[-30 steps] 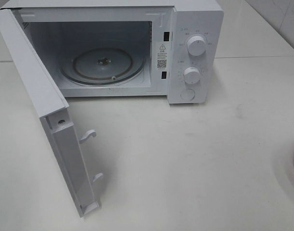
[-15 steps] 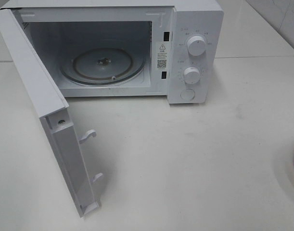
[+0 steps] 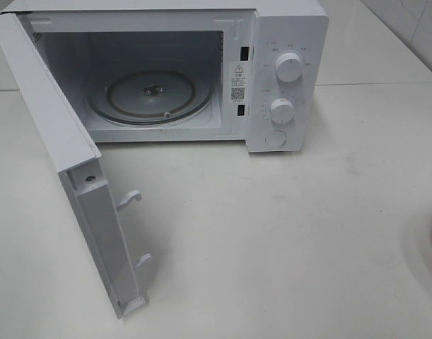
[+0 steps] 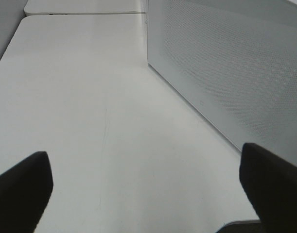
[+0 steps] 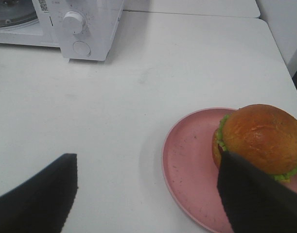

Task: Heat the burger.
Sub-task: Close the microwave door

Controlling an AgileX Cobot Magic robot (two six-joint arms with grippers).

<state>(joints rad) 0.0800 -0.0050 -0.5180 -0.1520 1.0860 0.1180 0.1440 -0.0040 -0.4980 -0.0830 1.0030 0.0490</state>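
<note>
While the white microwave (image 3: 166,70) stands door-open and empty, our golden-bunned burger (image 5: 262,138) waits on its round pink plate (image 5: 187,165), well apart from the oven; both the left gripper (image 4: 148,184) and the right gripper (image 5: 148,194) gape, holding nothing.

Light was bright, even; soft shadow lay beside microwave door (image 3: 95,219); wrist views were slightly soft, fingers blurred.
</note>
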